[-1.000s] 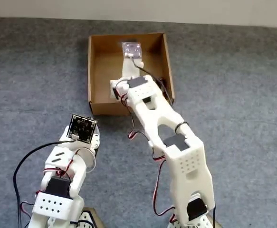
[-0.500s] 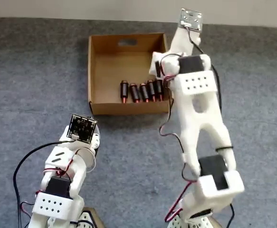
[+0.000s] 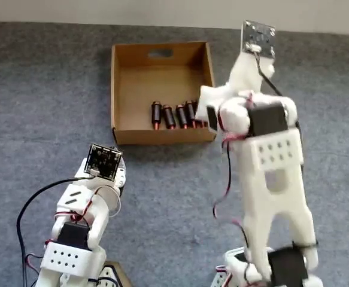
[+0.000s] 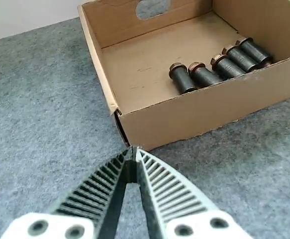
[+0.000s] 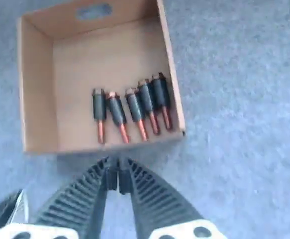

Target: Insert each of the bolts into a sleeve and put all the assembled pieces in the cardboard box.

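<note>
Five sleeved pieces (image 3: 181, 115) rest in box (image 3: 144, 78); left gripper (image 4: 133, 152), right gripper (image 5: 118, 167) both pressed together, empty. Park arms clear of box.

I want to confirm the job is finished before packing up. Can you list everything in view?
cardboard box: one, brown, on the carpet beyond the arms
bolts in sleeves: five, black sleeves on copper-coloured bolts, side by side in the box along its near wall
carpet: one, grey, under everything
arms: two, white, side by side
left gripper: one, black, shut, empty, close to the box's near corner
right gripper: one, black, shut, empty, near the box
</note>
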Controlling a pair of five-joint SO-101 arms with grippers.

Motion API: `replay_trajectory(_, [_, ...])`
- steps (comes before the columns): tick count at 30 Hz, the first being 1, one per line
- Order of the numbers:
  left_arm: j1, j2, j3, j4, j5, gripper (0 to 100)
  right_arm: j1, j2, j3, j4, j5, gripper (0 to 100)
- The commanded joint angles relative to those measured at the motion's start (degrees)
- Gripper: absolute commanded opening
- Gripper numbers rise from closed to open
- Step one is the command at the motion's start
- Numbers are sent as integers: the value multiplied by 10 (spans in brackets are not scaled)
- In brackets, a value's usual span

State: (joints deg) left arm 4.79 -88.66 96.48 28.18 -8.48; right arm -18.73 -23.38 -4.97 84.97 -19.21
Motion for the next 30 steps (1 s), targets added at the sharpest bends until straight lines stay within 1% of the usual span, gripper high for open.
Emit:
replay_trajectory(1, [-6,-7,12,-10,-4,10,-16,-95,36,16,-2,5])
replay_trajectory(3, [-6,-7,12,-10,-4,10,-18,-145,76,7,-1,5])
replay_trajectory(6, [-6,-7,12,-9,-4,10,-18,-207,160,-46,-1,5])
replay_trajectory(13, [-6,-7,12,-6,-4,10,-18,-350,451,-178,-1,5])
replay_trajectory(17, [-5,-7,12,4,-4,10,-15,-459,583,-272,-1,5])
replay_trajectory(22, [-7,-7,12,4,-4,10,-15,-612,744,-366,-1,5])
replay_trajectory(23, [-7,-7,12,4,-4,10,-15,-642,779,-384,4,5])
replay_trajectory(27, [-6,-7,12,4,-4,10,-17,-764,917,-446,62,5])
replay_trajectory(30, [-4,-7,12,12,-4,11,-15,-829,995,-464,84,5])
